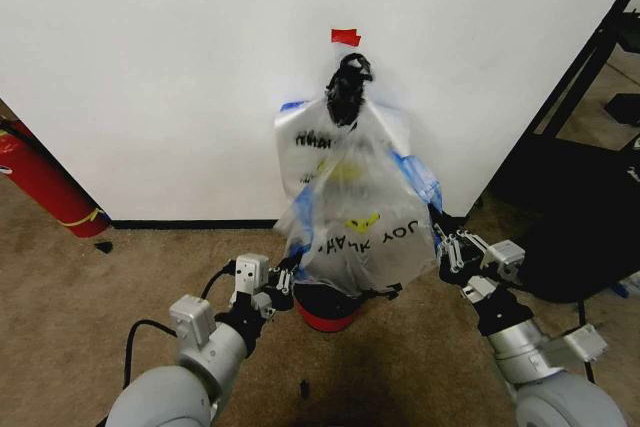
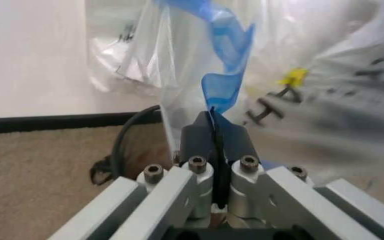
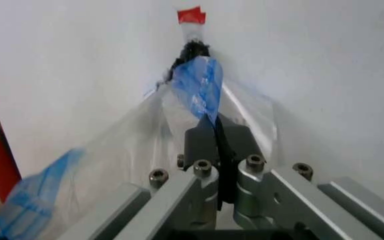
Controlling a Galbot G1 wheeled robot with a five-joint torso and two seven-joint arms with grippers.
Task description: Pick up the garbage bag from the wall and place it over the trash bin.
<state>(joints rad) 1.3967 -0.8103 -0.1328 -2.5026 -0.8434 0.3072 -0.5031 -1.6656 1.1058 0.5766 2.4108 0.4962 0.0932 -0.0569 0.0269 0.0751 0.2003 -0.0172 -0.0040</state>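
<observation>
The garbage bag, thin see-through plastic with blue patches and black lettering, hangs on the white wall from a dark bunched knot under a piece of red tape. Its lower part is spread wide between my two grippers. My left gripper is shut on the bag's lower left edge; the left wrist view shows its fingertips pinching a blue strip. At the lower right edge, my right gripper is shut on another blue strip. The trash bin stands below the bag, mostly covered, with its red base showing.
A red fire extinguisher leans at the far left by the black baseboard. A black shelf frame and dark objects stand at the right. Brown carpet lies in front of the wall.
</observation>
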